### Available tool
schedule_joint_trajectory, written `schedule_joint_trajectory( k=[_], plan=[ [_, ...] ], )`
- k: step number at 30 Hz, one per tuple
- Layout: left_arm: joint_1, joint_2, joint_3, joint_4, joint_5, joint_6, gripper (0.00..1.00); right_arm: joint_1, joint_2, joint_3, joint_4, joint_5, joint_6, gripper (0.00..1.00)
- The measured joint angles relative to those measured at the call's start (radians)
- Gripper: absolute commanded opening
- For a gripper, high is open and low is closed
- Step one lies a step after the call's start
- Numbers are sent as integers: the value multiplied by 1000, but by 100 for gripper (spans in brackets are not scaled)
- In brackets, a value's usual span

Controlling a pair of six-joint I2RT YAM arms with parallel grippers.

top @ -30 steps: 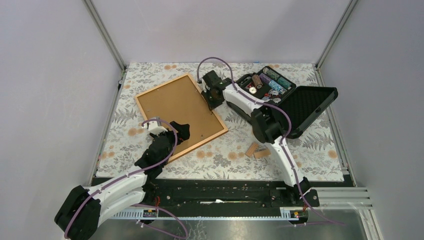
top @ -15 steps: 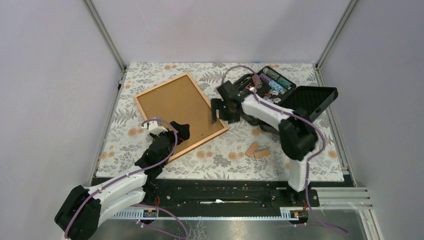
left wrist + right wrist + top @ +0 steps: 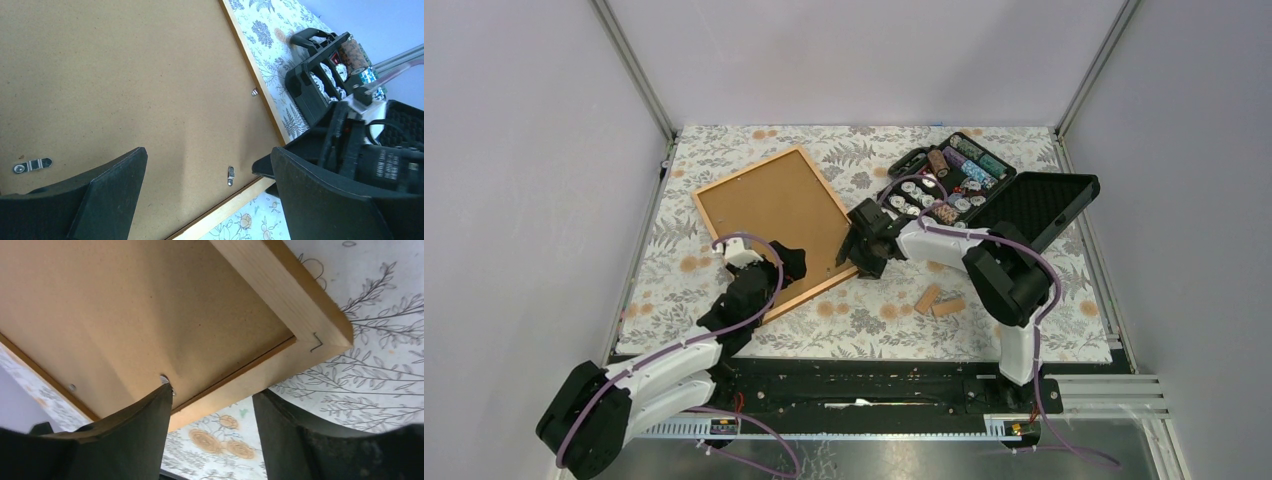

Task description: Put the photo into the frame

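Observation:
The frame (image 3: 746,172) lies face down on the floral cloth, a plain brown backing board (image 3: 769,210) filling it. The photo is out of view. My left gripper (image 3: 789,258) hovers open over the board's near end; in its wrist view the gripper (image 3: 208,152) spans bare board, with a small metal clip (image 3: 230,175) just ahead. My right gripper (image 3: 856,252) is at the frame's right corner. In the right wrist view this gripper (image 3: 212,392) is open across the wooden border (image 3: 280,365), its left fingertip (image 3: 162,395) at a metal clip on the board.
An open black case (image 3: 949,185) of poker chips stands at the back right, its lid (image 3: 1034,205) flat beside it. Two small wooden blocks (image 3: 939,300) lie on the cloth right of the frame. Walls close in on three sides.
My right gripper has travelled from the frame's far right edge down to its right corner, and its jaws have opened. The left arm has barely moved.

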Motion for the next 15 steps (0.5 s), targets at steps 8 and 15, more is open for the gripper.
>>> schedule_joint_trajectory(
  k=[8,15],
  plan=[
    [3,-45,0,2,0,-3,99,-2,54,36,-13,34,71,31],
    [6,-45,0,2,0,-4,99,-51,76,81,-23,57,13,5]
  ],
)
